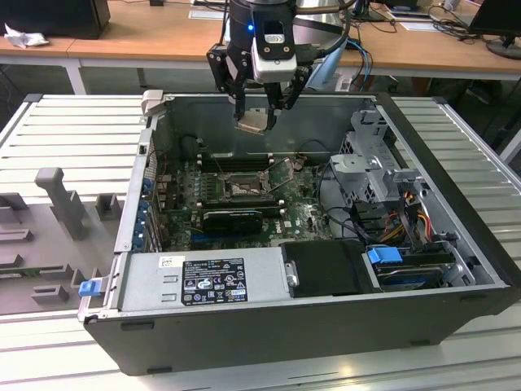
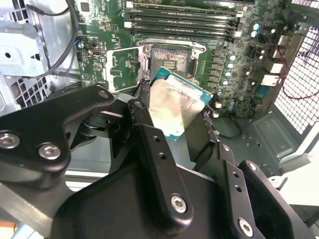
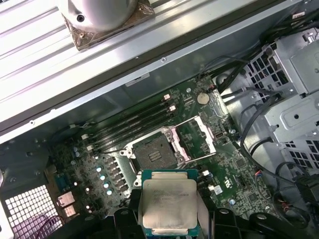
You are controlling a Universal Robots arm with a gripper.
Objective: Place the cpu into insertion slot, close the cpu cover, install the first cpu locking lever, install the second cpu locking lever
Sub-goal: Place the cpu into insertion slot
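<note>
Exterior view shows you the arm hanging over the open computer case (image 1: pixel 269 326), which lies on the slatted surface (image 1: pixel 65 130). The fingers (image 1: pixel 239 104) are pinching the cpu (image 1: pixel 252 122) by two opposite edges. The chip is up in the air, above the rim of the case and well apart from the green board (image 1: pixel 301 216). It looks a little tilted, not flat.

In the first wrist view you see the metal face of the chip close to the camera, and beyond it the insertion slot (image 3: pixel 154 152) with its grey pin field. The slot is empty. The cpu cover (image 3: pixel 202 134) is folded open beside the slot, so the green board shows through its window. Two thin wire levers (image 3: pixel 185 122) near the slot seem to be released and raised, but you cannot judge their exact position from here.

By my judgement, the task is at its first step only. The chip is picked up and carried near the slot, but it is not yet lowered into it. The cover is not closed, and neither lever is locked. All four steps are open for you.
</note>
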